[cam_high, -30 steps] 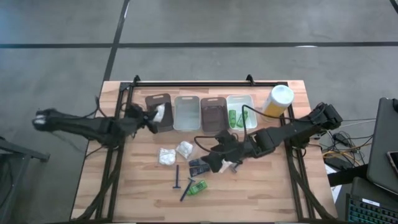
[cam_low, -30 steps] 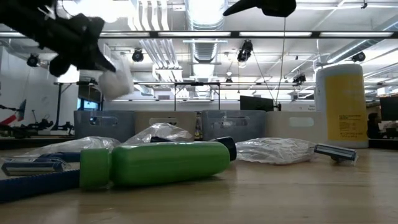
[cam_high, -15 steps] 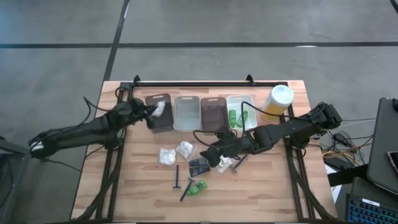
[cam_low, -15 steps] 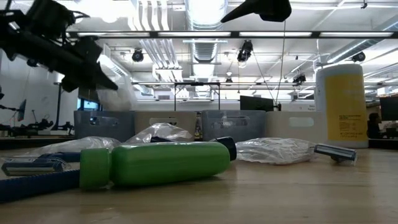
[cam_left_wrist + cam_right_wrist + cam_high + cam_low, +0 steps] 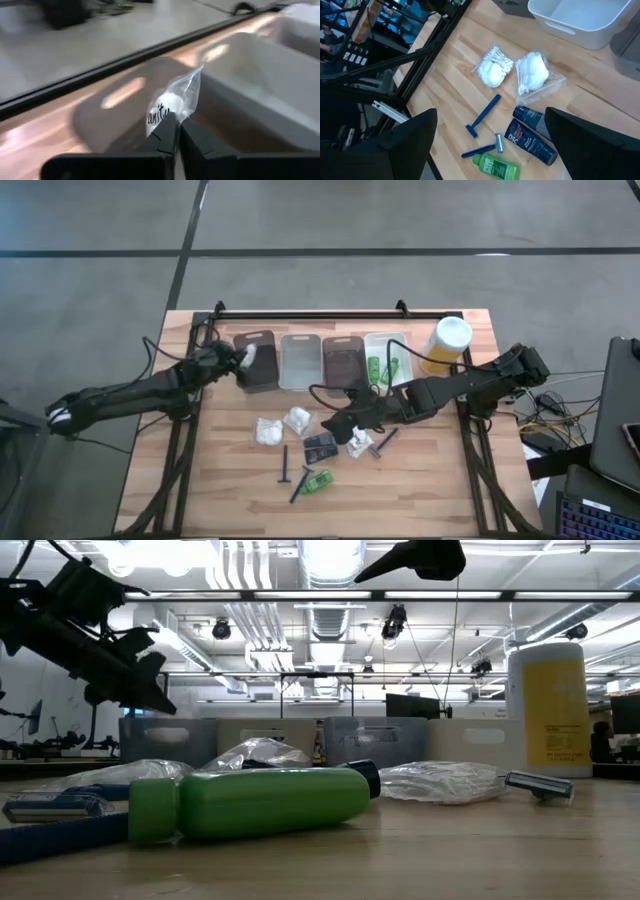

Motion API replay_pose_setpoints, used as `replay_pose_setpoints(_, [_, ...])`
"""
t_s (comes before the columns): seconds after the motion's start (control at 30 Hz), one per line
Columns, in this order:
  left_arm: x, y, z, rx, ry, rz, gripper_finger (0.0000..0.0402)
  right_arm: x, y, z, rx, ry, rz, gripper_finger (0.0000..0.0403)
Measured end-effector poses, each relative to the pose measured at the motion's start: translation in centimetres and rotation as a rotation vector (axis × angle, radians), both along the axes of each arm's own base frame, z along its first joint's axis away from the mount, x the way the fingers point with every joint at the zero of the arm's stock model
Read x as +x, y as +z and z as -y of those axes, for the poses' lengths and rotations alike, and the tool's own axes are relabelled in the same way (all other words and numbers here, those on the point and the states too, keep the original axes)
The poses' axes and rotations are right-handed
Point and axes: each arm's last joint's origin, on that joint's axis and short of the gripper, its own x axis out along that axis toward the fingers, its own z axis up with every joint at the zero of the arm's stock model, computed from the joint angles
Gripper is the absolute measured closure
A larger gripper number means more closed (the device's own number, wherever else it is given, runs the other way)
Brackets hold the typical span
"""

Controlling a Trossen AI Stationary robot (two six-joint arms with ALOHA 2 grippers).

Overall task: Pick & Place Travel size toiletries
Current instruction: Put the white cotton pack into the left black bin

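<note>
While the white bundle (image 5: 172, 102) is pinched at its plastic edge, the left gripper (image 5: 238, 360) is seen in the upper left of the high view, right over the brown bin (image 5: 257, 363) at the left end of the row of bins. Its jaws are almost closed, with only the thin bag between them. The bundle hangs over the bin, and it may be touching the bin's floor, but that is hard to tell.

To do this step well, the bundle should be kept over the middle of the brown bin, not over its rim. The jaws should be opened slowly so the light bag falls straight down. Then the gripper should be lifted straight up so the bag is not dragged out.

The right gripper (image 5: 340, 427) is held near the middle of the high view, and its jaws are spread wide with nothing in them. Below it, more things are left on the table (image 5: 420, 490): three white bundles (image 5: 492, 70), dark tubes (image 5: 530, 135), blue razors (image 5: 482, 117) and a green bottle (image 5: 492, 165). Green bottles (image 5: 382, 368) are already in the clear bin on the right.
</note>
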Motion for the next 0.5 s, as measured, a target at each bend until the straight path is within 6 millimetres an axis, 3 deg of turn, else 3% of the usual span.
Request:
replay_pose_setpoints(0.3, [0.1, -0.7, -0.5, -0.104, 0.115, 0.043, 0.0253, -0.1, -0.2, 0.1, 0.016, -0.002, -0.027, 0.0039])
replay_pose_setpoints(0.5, [0.9, 1.5, -0.8, -0.093, 0.094, 0.125, 0.018, -0.1, -0.2, 0.1, 0.016, -0.002, -0.028, 0.0039])
